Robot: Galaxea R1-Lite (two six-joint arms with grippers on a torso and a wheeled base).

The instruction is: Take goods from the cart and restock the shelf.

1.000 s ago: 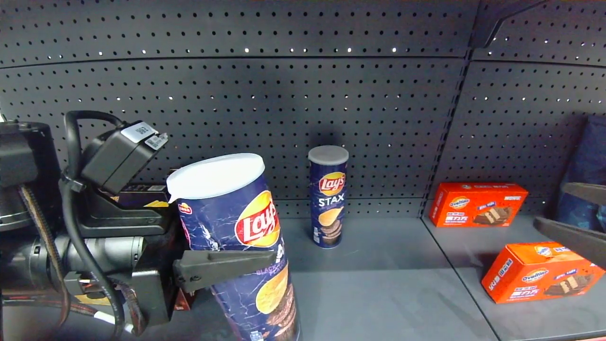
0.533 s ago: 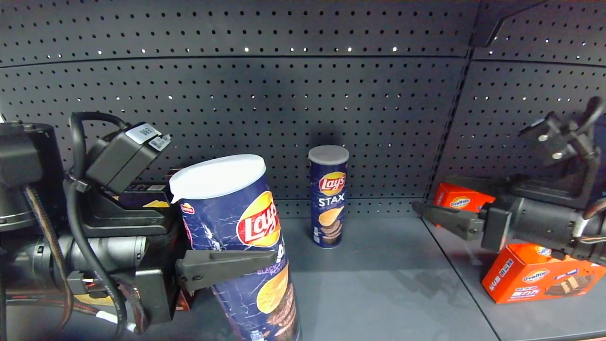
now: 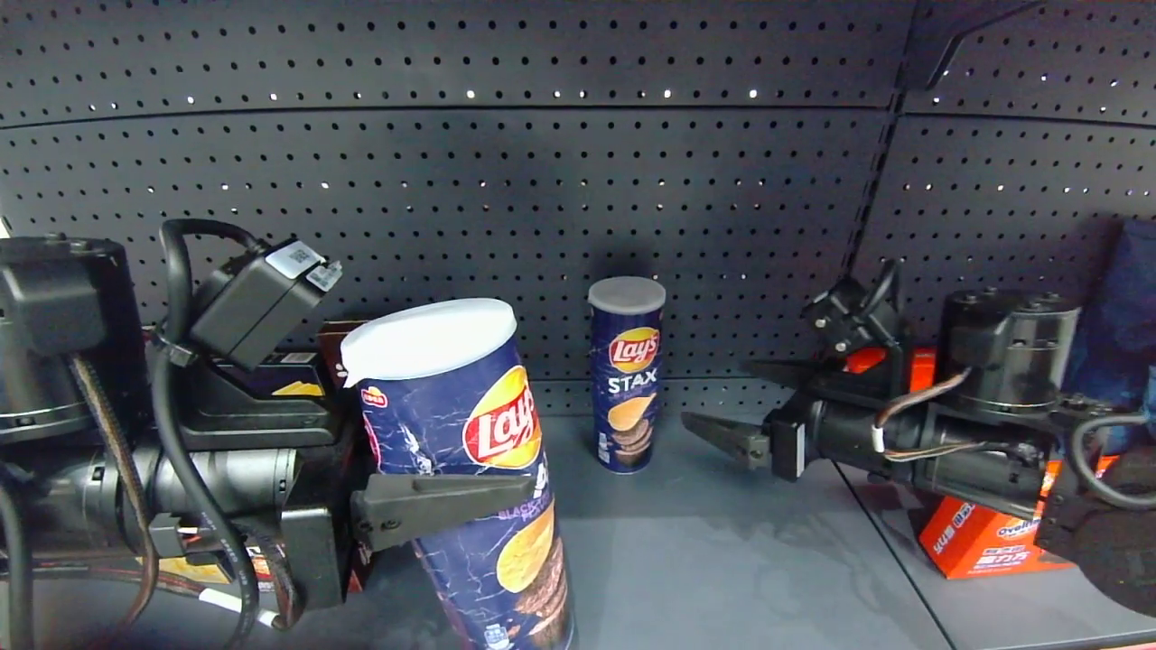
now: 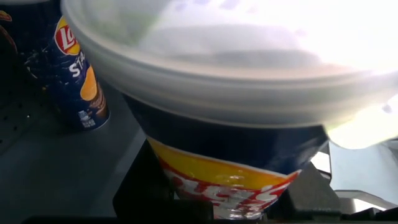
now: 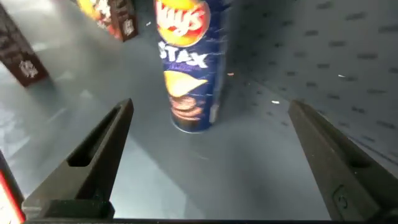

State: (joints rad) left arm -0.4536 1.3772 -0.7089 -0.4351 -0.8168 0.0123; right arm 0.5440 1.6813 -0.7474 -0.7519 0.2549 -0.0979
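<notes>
So the shelf (image 3: pixel 722 560) looked only partly restocked: the big blue chip can (image 3: pixel 461 433) sat tilted at lower left of the frame, pinched in the left gripper (image 3: pixel 479 506) and not let go yet, while a matching can (image 3: pixel 626 375) already stood upright mid-frame by the back panel (image 3: pixel 542 199). Over at right, the right gripper (image 3: pixel 714 392) hung empty, fingers spread wide. Both cans showed a red-and-yellow logo and white lettering, and the orange boxes (image 3: pixel 975 542) had print too.
</notes>
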